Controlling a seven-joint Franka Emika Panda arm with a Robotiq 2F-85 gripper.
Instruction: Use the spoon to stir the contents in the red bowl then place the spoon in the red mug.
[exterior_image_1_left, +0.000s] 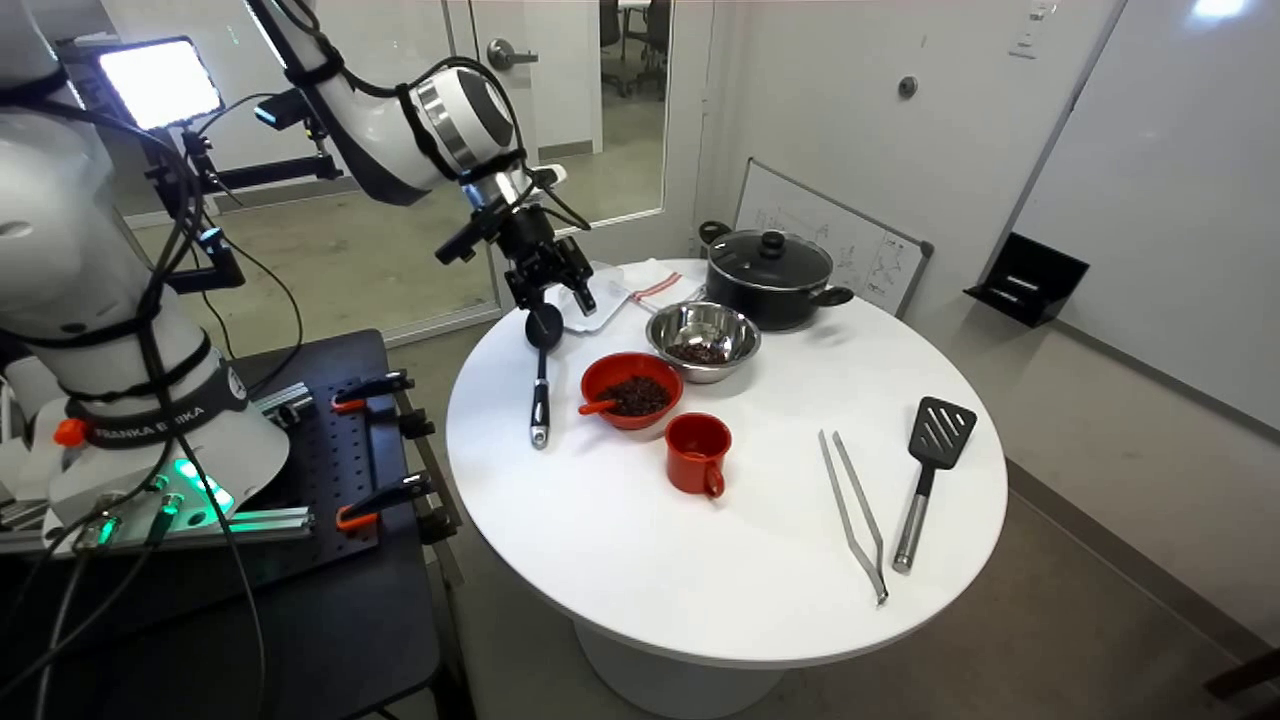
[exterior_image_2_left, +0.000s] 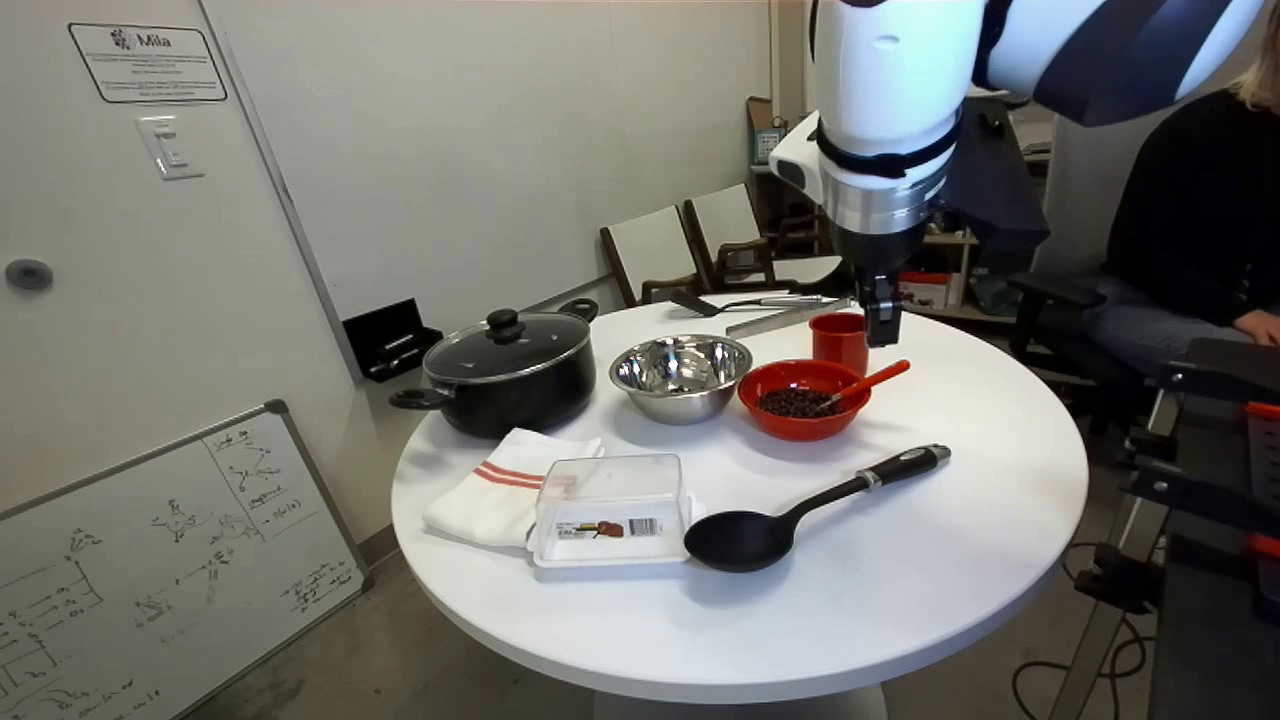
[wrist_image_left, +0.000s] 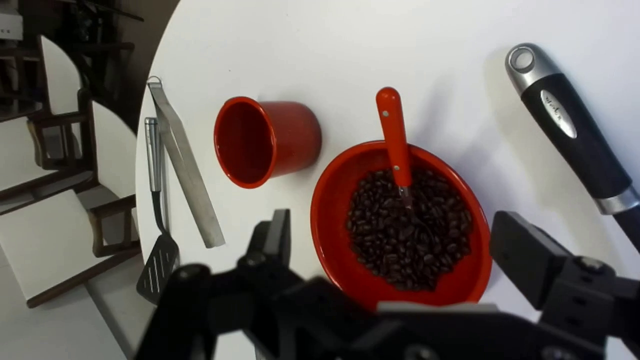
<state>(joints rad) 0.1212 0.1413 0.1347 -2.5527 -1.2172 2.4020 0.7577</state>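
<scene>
Transfer to red mug (wrist_image_left: 290, 137) outstanding

Judged early in the task. Two candidate spoons on record: a red-handled spoon (wrist_image_left: 394, 135), slanting up over the rim of the red bowl (wrist_image_left: 330, 225), and a larger black serving spoon (exterior_image_2_left: 740, 542), lying flat on the white surface (exterior_image_2_left: 900, 600) near the bowl. Uncertain as to choice; by judgement, in favour of the red-handled spoon, for its place in the named bowl.

Tool (wrist_image_left: 392, 240): hanging over the surface, with fingers wide apart in the wrist view, clamped on nothing. Stirring: not verifiable from the lie of the coffee beans (wrist_image_left: 385, 245). Left, by judgement: taking up the spoon, any stirring due, setting in the mug.

Containers, as found. Red bowl: upright, partly filled with beans, with the head of the red-handled spoon mostly buried in them. Red mug: upright just beside the bowl, with nothing visible inside. Stainless-steel bowl (exterior_image_2_left: 680, 402): just beside the red bowl, with a layer of coffee beans inside. Black pot (exterior_image_2_left: 530, 395): under a glass lid (exterior_image_2_left: 510, 355), with contents not discernible.
</scene>
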